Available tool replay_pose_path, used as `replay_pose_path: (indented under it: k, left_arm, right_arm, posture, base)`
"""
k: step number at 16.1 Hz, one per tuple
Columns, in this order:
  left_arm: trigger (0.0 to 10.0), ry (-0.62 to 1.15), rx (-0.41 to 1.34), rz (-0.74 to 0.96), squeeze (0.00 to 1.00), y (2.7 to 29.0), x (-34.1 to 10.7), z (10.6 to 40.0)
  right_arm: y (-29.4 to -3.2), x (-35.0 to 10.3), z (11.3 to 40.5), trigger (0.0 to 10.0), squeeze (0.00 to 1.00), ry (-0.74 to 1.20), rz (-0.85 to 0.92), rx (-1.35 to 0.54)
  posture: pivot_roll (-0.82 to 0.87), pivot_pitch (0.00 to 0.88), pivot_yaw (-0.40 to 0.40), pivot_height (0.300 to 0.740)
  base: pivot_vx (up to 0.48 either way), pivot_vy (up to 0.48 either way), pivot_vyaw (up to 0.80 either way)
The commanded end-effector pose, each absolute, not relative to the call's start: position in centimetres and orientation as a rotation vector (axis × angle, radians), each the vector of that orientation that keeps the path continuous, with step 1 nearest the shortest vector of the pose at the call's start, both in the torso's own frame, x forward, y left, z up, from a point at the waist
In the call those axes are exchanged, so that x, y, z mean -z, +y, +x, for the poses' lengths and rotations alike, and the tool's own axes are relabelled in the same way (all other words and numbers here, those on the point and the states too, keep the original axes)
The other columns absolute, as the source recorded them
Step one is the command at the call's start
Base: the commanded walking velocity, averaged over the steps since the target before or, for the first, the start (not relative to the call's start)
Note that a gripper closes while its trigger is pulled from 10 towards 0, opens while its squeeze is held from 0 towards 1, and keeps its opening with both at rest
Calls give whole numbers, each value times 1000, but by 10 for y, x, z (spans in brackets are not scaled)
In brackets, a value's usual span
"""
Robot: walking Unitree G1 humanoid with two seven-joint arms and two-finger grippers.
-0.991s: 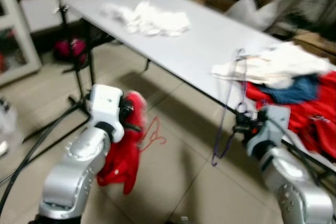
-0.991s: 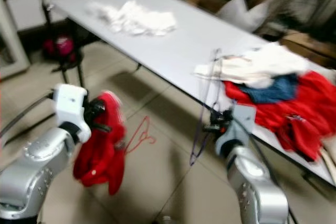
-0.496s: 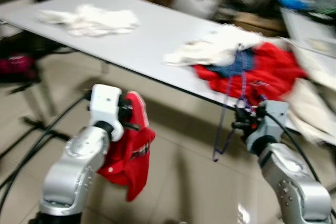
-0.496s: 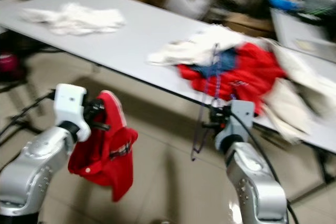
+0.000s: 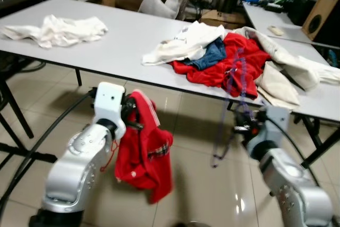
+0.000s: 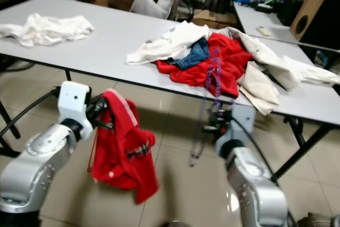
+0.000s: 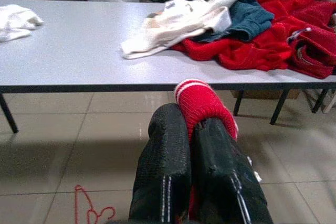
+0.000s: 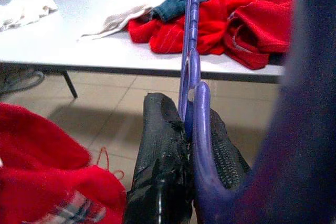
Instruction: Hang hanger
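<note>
Purple hanger [image 8: 190,51] pinched in right gripper [image 8: 185,145]; left gripper [image 7: 191,145] clamps red shirt [image 5: 144,152] (2 closed jaws).

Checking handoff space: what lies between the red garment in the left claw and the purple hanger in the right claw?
In the left eye view, only bare tiled floor lies between the red garment and the purple hanger.

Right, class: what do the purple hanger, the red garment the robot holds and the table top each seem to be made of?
Purple hanger: probably plastic, smooth and slightly glossy, moulded with rounded edges.
Red garment: soft knitted fabric, matte; it hangs in folds, with a ribbed white-striped edge in the left gripper.
Table top: smooth, pale grey, faintly shiny, perhaps laminate; the look leaves that open.
</note>
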State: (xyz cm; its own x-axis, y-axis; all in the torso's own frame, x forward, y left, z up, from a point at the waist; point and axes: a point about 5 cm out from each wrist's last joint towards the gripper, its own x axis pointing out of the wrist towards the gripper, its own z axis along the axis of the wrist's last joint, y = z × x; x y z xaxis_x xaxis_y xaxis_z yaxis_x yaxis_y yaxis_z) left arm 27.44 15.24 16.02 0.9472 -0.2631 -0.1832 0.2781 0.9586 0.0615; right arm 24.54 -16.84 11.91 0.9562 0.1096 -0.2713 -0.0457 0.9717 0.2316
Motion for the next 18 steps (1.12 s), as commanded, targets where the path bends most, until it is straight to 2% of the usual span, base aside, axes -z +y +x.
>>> replay_pose_path:
  k: [1,10,15,18]
  left_arm:
    - [10000,131,286,90,0,150,-168,277]
    - [10000,125,323,125,0,148,-170,281]
    - [10000,125,331,131,0,148,-171,284]
    - [10000,120,334,134,0,148,-172,285]
  right_arm:
    - [-174,-127,247,10000,0,259,219,-59]
    - [-175,-123,245,10000,0,272,234,-32]
    - [-176,-122,244,10000,0,272,235,-22]
    - [-176,-123,245,10000,0,267,239,-16]
  posture:
    - [-94,0,-73,740]
    - [-93,0,-49,740]
    - [-98,0,-38,740]
    - [-99,0,-34,740]
  base:
    - [0,375,0]
    - [0,375,0]
    - [0,374,-741]
    - [0,375,0]
